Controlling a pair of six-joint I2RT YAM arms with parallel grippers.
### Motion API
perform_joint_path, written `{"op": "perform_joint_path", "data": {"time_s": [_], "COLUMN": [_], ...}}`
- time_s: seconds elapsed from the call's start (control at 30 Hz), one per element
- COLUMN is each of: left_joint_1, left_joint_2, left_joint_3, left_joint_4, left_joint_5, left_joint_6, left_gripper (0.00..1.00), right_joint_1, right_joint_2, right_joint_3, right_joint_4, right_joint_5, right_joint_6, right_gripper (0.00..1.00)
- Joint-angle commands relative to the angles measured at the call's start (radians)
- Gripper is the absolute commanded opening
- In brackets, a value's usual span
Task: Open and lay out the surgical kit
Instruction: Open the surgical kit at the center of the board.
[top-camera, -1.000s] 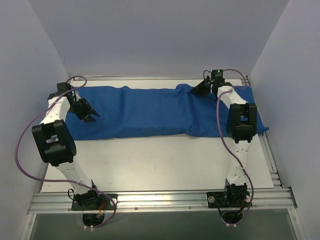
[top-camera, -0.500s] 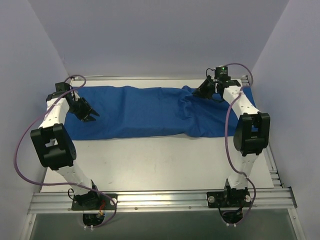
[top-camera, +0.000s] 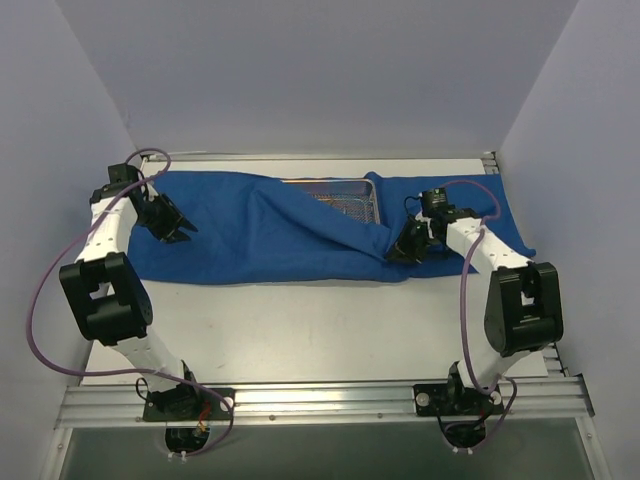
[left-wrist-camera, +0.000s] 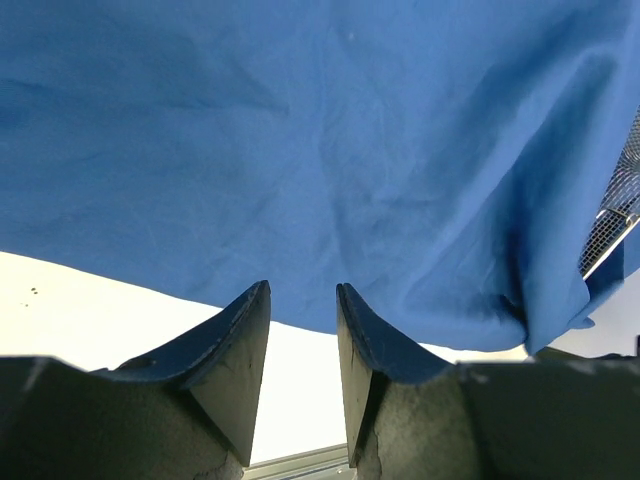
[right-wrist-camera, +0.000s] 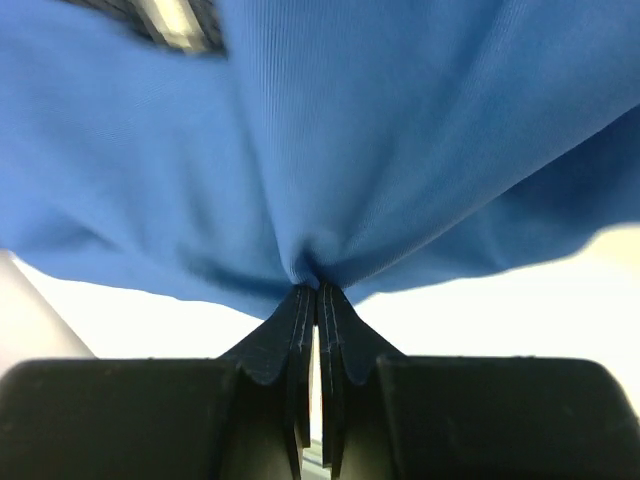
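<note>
The surgical kit lies across the far half of the table, wrapped in a royal-blue cloth (top-camera: 250, 230). My right gripper (top-camera: 400, 250) is shut on a bunched fold of that cloth (right-wrist-camera: 350, 130), pinched at the fingertips (right-wrist-camera: 316, 285), and holds it toward the near side. Behind the fold, a corner of the silver wire-mesh tray (top-camera: 350, 195) lies uncovered; it also shows at the edge of the left wrist view (left-wrist-camera: 620, 200). My left gripper (top-camera: 180, 232) hangs open above the cloth's left end (left-wrist-camera: 300, 150), with nothing between its fingers (left-wrist-camera: 250, 330).
White tabletop (top-camera: 300, 320) stretches from the cloth's near edge to the aluminium rail (top-camera: 320, 400) by the arm bases. Pale walls close in on the left, right and back. Purple cables loop beside each arm.
My right gripper has drawn the cloth flap from the far right corner toward the near side, uncovering the mesh tray. The left gripper has stayed where it was, open.
</note>
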Motion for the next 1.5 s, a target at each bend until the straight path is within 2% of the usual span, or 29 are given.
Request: {"op": "perform_joint_path", "data": {"time_s": [0.0,0.1,0.13,0.23,0.3,0.33,0.53,0.63,0.7,0.8,0.93,1.1,1.33,1.47], "left_joint_1": [-0.002,-0.002,-0.004,-0.004,-0.004,-0.004,-0.004,-0.007,-0.007,-0.007,-0.007,-0.013,-0.016,-0.016], "left_joint_2": [-0.048,-0.053,-0.056,-0.062,-0.063,-0.062,-0.066,-0.066,-0.062,-0.059,-0.054,-0.050,-0.034,-0.033], "left_joint_3": [0.031,0.026,0.023,0.007,-0.003,-0.003,0.005,-0.007,-0.018,-0.026,-0.021,-0.013,-0.038,-0.040], "left_joint_4": [0.001,-0.002,-0.004,-0.001,0.004,0.004,-0.007,0.004,0.008,0.007,0.002,-0.001,0.016,0.018], "left_joint_5": [-0.011,-0.014,-0.014,-0.014,-0.011,-0.009,-0.006,0.001,0.005,0.006,0.006,0.012,0.020,0.024], "left_joint_6": [0.000,0.000,0.000,0.003,0.003,0.003,0.011,0.006,0.003,0.003,0.005,0.005,0.003,0.002], "left_gripper": [0.42,0.42,0.42,0.41,0.42,0.42,0.41,0.41,0.41,0.41,0.41,0.41,0.41,0.41], "right_joint_1": [0.007,0.000,-0.004,-0.023,-0.045,-0.060,-0.129,-0.117,-0.102,-0.100,-0.099,-0.100,-0.129,-0.137], "right_joint_2": [-0.022,0.011,0.017,0.093,0.138,0.185,0.386,0.507,0.540,0.589,0.662,0.666,0.722,0.768], "right_joint_3": [-0.058,0.028,0.072,0.287,0.438,0.482,0.733,0.890,0.936,0.959,0.996,0.959,1.001,1.041], "right_joint_4": [-0.080,-0.114,-0.119,-0.135,-0.158,-0.187,-0.270,-0.332,-0.347,-0.346,-0.369,-0.291,-0.246,-0.238], "right_joint_5": [0.025,0.052,0.086,0.164,0.195,0.206,0.278,0.289,0.321,0.347,0.566,0.692,0.746,0.738], "right_joint_6": [-0.031,-0.066,-0.077,-0.104,-0.106,-0.112,-0.161,-0.199,-0.222,-0.227,-0.209,-0.216,-0.238,-0.250], "right_gripper": [0.00,0.09,0.23,0.43,0.47,0.51,0.60,0.63,0.63,0.64,0.64,0.63,0.43,0.42]}}
